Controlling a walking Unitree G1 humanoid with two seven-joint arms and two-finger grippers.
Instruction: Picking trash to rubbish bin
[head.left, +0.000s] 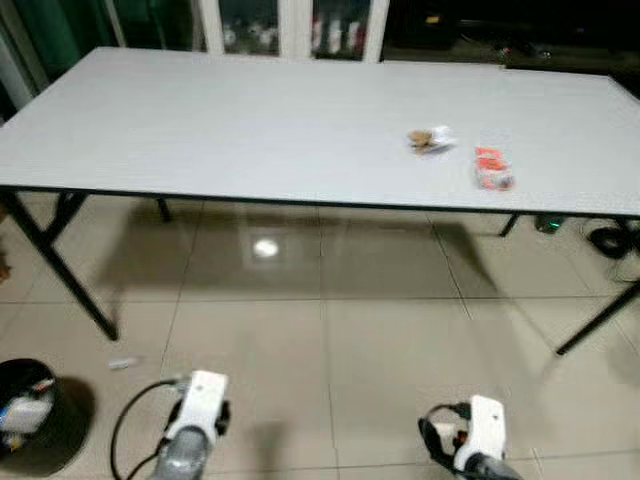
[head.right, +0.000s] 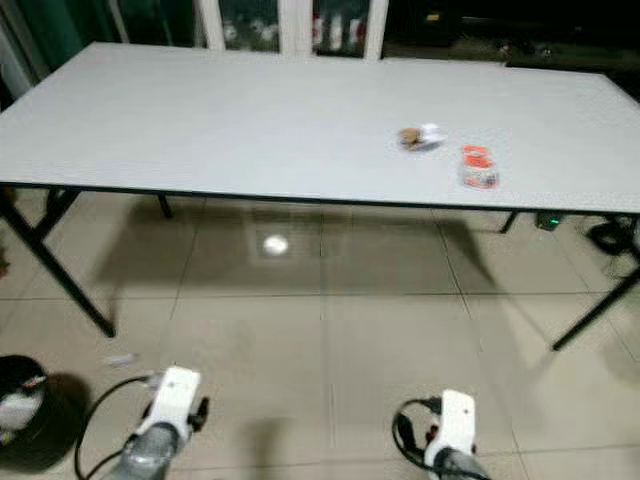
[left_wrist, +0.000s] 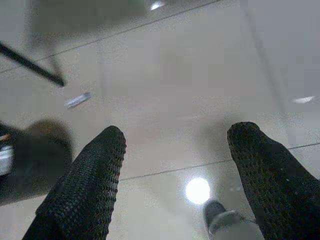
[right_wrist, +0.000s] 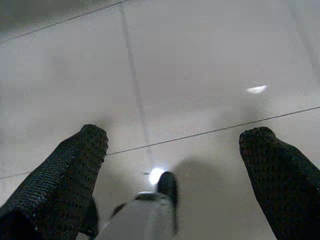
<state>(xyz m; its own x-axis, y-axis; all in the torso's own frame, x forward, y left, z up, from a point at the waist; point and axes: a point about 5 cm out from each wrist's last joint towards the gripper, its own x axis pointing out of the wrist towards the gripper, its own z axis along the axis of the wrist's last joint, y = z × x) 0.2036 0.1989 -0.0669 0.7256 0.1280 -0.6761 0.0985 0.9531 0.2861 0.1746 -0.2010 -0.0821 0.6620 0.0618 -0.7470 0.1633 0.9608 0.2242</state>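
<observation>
A household robot faces a long white table (head.left: 250, 130), both arms hanging low over pale glossy floor tiles (head.left: 380, 330). The left gripper (left_wrist: 175, 165) and right gripper (right_wrist: 175, 165) each have their knobbly black fingers spread wide with nothing between them.

Two pieces of trash lie on the tabletop, well ahead of and above both grippers and nearer the right one: a crumpled brown-and-white wrapper (head.left: 431, 139) and, just beside it, a flat red-and-white packet (head.left: 492, 168). Both look light, thin and soft, probably crinkly film or paper that will slide on the smooth top (a pinch across the bunched middle of the wrapper, and across a short edge of the packet, seems the surest hold). A small pale scrap (head.left: 122, 362) lies on the floor ahead of the left gripper.

The round black rubbish bin (head.left: 35, 415), already holding some litter, stands on the tiles just outside the left gripper.
</observation>
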